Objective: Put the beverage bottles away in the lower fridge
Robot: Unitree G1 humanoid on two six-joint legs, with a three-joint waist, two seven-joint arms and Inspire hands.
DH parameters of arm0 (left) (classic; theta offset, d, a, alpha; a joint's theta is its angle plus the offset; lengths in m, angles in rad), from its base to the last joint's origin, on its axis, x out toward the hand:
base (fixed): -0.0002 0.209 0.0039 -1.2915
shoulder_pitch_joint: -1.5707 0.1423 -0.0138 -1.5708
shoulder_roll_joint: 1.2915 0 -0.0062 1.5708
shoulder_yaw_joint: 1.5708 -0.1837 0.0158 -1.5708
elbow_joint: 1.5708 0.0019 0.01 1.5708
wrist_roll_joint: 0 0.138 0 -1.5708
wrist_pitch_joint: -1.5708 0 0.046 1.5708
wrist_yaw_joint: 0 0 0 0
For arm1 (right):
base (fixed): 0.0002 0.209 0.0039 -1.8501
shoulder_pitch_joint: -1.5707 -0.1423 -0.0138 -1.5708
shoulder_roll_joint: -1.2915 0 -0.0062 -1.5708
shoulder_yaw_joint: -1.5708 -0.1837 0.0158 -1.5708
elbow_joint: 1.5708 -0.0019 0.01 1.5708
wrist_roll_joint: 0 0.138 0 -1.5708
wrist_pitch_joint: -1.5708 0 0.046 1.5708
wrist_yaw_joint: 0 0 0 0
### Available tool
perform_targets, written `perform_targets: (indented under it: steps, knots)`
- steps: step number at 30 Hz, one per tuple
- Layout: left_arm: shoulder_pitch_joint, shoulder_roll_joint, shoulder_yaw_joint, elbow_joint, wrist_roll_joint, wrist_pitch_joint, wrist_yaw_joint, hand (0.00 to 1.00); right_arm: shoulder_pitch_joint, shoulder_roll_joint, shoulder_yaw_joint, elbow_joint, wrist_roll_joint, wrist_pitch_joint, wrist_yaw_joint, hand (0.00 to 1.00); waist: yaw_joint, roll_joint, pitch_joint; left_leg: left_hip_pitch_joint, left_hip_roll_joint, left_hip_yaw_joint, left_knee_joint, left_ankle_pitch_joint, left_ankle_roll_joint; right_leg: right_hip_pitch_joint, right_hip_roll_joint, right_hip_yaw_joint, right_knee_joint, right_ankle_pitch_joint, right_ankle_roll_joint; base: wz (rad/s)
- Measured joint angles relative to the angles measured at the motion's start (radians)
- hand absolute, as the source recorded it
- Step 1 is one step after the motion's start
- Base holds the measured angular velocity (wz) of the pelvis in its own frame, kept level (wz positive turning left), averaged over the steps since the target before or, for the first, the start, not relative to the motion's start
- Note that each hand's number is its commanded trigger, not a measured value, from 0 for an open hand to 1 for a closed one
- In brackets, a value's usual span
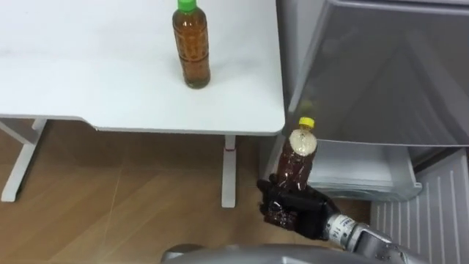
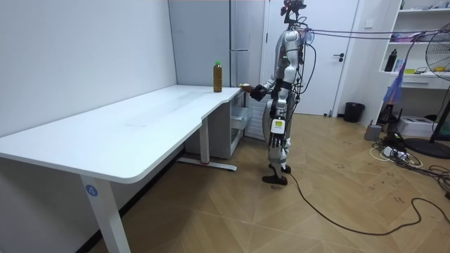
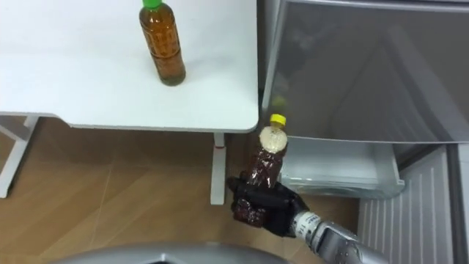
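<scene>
Room view: robot stands at table (image 2: 140, 126) end, beside fridge (image 2: 242, 35). Eye views: right hand (image 1: 299, 211) clasps yellow-capped bottle (image 1: 297, 158) (lower half) near open fridge drawer (image 1: 363, 174); long axis near upright, cap up, leaning right.

The long white desk with a rounded corner (image 1: 88, 66) stretches ahead of me and off to my left. On its top stands a clear plastic bottle of amber tea with a green cap (image 1: 191, 48), upright near the desk's right-hand end and set well back from the front edge. The desk rests on white metal legs (image 1: 229, 172), which stand on a light wood-plank floor (image 1: 110, 213). Across the room, a small black waste bin (image 2: 354, 112) sits on that same floor.
</scene>
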Motion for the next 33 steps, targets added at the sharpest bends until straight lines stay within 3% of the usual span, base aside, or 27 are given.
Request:
perform_targets:
  steps: [9,20,25,33]
  knots:
    - [0.01,0.0,-0.02,-0.004,0.036,0.0,-0.008,0.0,0.0,0.024,-0.02,0.239,0.187,-0.024,-0.09,1.0,-0.002,0.017,-0.0002,0.002,0.001,0.009,-0.002,-0.001,0.001,-0.003,0.0,0.007,-0.001,0.002,0.002,-0.03]
    - [0.034,0.0,-0.001,-0.014,0.046,-0.018,-0.016,0.0,0.029,0.054,-0.082,0.321,0.495,-0.09,-0.2,1.0,-0.019,0.026,-0.0012,0.009,0.001,0.002,-0.003,-0.001,0.001,0.0,0.001,0.005,-0.002,0.002,0.002,0.0]
    - [0.044,-0.001,0.024,-0.038,0.041,-0.02,-0.014,0.0,0.033,0.066,-0.175,0.326,0.56,-0.093,-0.307,1.0,-0.03,0.03,0.0015,0.011,0.0,0.002,0.003,-0.005,0.002,-0.001,0.001,0.009,0.0,0.002,0.002,-0.02]
    - [0.048,-0.008,0.061,-0.032,0.043,-0.023,0.0,0.0,0.021,0.098,-0.266,0.391,0.631,-0.133,-0.442,1.0,-0.03,0.03,-0.0051,0.013,0.001,0.004,0.008,-0.006,0.002,-0.001,0.001,0.009,0.001,0.002,0.002,0.0]
